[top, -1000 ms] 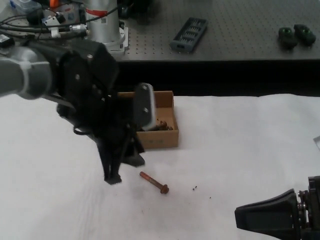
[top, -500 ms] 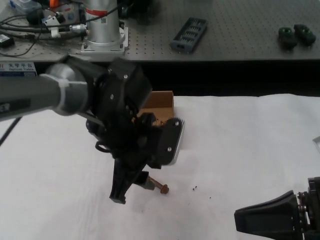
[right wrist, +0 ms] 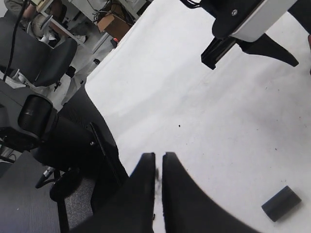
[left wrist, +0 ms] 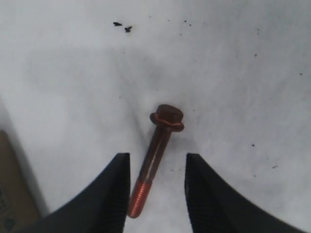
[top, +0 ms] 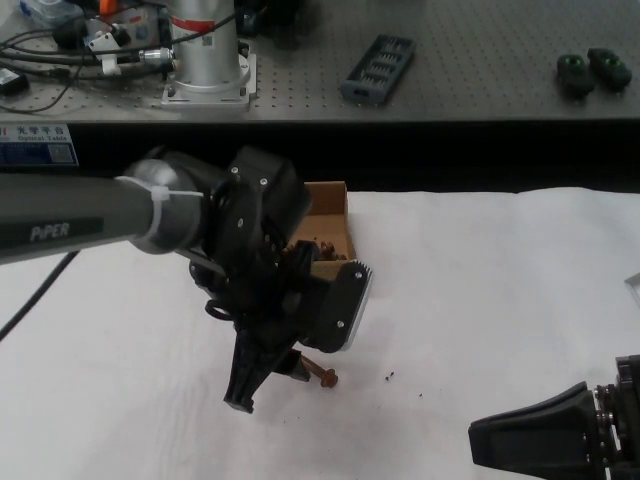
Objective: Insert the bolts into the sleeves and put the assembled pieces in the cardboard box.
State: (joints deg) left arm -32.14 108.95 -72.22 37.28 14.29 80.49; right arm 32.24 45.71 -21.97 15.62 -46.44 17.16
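A rusty bolt (top: 320,373) (left wrist: 158,150) lies flat on the white cloth, just in front of the cardboard box (top: 328,202). My left gripper (top: 262,375) (left wrist: 158,159) hangs right over it, open, with the bolt's threaded end between the two black fingers (left wrist: 114,194) and its head sticking out past the tips. The box holds some rusty pieces (top: 322,247). My right gripper (top: 500,432) (right wrist: 158,160) hangs well above the cloth at the near right, shut with nothing in it. A short black sleeve (right wrist: 282,203) lies on the cloth close to it.
Black specks (top: 388,378) dot the cloth beside the bolt. A corner of the box (left wrist: 9,194) sits close to the left fingers. Behind the cloth, the perforated bench carries a grey rack (top: 378,68), a metal base (top: 205,60) and cables.
My left arm has swung right from beside the box and come down over the bolt, which now lies between its fingers. The bolt and the right arm have not moved.
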